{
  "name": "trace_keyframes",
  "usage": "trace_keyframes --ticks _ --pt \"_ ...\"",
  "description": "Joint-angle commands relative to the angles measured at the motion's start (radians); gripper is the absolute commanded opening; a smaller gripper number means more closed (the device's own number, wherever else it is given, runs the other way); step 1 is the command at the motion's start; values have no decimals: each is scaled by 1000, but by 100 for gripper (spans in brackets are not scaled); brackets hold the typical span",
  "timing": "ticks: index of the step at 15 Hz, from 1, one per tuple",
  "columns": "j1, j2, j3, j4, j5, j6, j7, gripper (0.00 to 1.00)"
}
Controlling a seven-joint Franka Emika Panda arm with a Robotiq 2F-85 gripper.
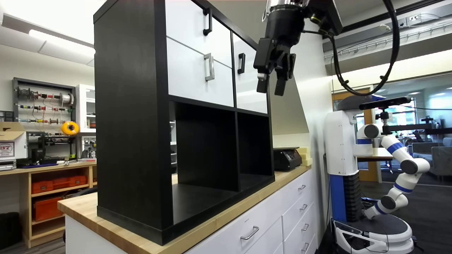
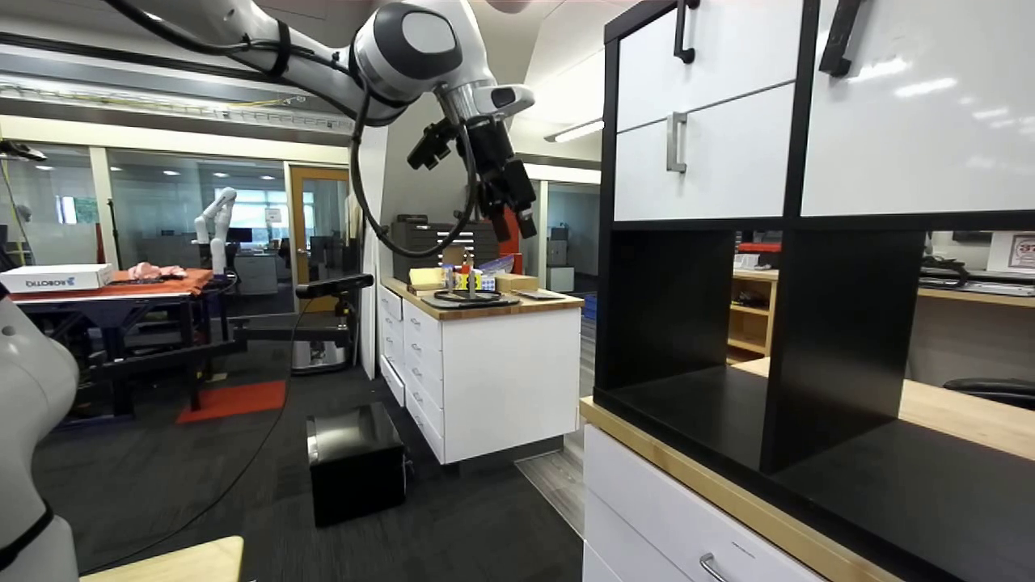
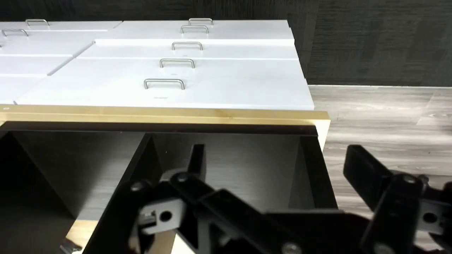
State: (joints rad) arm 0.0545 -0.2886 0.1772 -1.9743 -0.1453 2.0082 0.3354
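Gripper (image 3: 277,155), parted and empty; black handle (image 1: 241,63) at its ten o'clock in an exterior view; slow, square alignment seems wisest.

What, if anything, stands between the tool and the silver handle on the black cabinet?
Nothing visible: in both exterior views, no object shows between the open tool and the silver handle.

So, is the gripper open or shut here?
Open: in the wrist view, the gripper has its fingers wide apart, nothing held between them.
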Motion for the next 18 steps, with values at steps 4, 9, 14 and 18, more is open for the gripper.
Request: trace_keyframes --ticks 4,9,14,18 --pt "-14 50 -36 74 -16 142 -40 100" --pt "-16 63 -54 86 -18 245 -70 100" --pt "-23 59 -57 85 -38 294 -78 100" --pt "-19 53 -54 74 -23 277 -64 100"
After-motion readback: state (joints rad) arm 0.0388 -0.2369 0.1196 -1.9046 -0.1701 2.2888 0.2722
